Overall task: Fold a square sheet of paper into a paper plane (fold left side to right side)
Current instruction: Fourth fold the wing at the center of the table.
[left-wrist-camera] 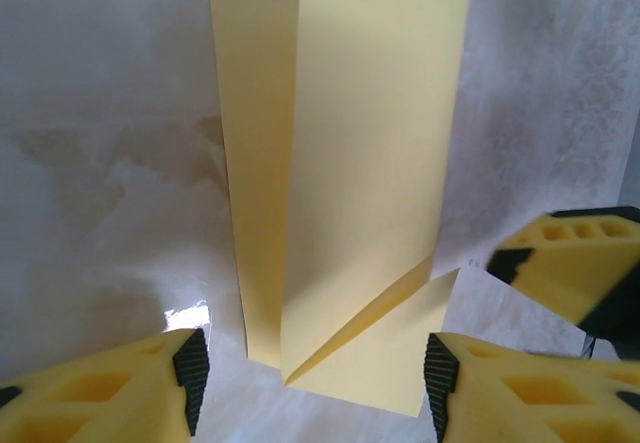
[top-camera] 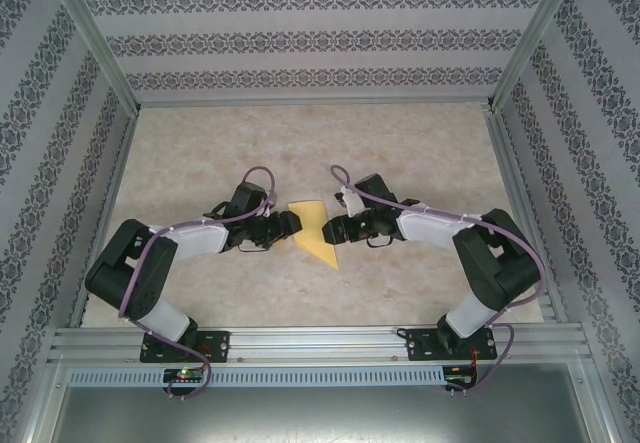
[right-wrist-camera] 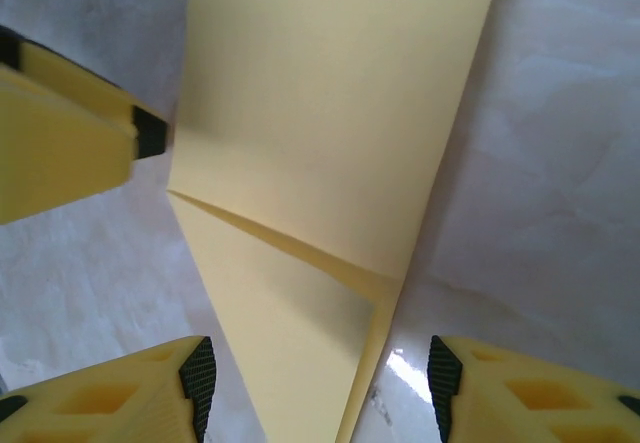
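Marbled bench (top-camera: pixel 420 293) bears your square sheet of paper (top-camera: pixel 313 225), likely light and floppy; pinch a crease; left gripper (left-wrist-camera: pixel 310 373) and right gripper (right-wrist-camera: pixel 315 378) flank it, jaws released.

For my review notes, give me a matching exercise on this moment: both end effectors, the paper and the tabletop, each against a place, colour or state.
Column one:
1. left end effector
2. right end effector
3. folded yellow paper
4. tabletop

Column two:
A. beige, marbled
B. open, at the paper's right edge in the top view
C. lying creased between the two end effectors
D. open, at the paper's left edge in the top view

Pairs: 1-D, 2-B, 3-C, 4-A
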`<move>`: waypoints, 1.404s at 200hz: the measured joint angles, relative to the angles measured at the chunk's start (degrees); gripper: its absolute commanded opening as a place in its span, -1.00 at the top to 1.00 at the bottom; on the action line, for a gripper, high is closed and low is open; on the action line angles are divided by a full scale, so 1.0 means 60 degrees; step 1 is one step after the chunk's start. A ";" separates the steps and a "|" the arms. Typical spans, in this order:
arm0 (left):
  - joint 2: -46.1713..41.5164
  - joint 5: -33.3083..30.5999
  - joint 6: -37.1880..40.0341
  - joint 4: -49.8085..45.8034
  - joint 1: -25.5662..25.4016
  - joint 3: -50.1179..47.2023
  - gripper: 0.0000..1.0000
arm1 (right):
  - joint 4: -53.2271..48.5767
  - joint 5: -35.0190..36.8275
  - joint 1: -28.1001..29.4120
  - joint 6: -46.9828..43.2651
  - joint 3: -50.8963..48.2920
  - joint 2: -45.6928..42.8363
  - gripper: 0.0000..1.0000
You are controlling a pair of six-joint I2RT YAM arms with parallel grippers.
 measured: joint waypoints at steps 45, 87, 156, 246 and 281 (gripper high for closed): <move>0.0495 0.0412 -0.0397 0.0539 -0.0022 0.0131 0.15 | -0.0007 0.1144 0.1239 -0.0339 -0.0634 -0.1013 -0.23; 0.0517 0.0597 -0.0776 0.1104 -0.0022 0.0270 0.40 | 0.0040 0.2237 0.2310 -0.0521 -0.0903 -0.1045 -0.22; 0.0517 0.0761 -0.1246 0.1268 -0.0091 0.0488 0.43 | 0.0066 0.3249 0.2608 -0.0812 -0.0769 -0.0568 -0.13; 0.0517 0.0787 -0.1326 0.1257 -0.0193 0.0769 0.43 | -0.0040 0.4105 0.2790 -0.0885 -0.0364 -0.0153 0.15; 0.0517 0.0783 -0.1330 0.1253 -0.0193 0.0769 0.42 | -0.0076 0.4328 0.2794 -0.0984 -0.0324 -0.0149 0.31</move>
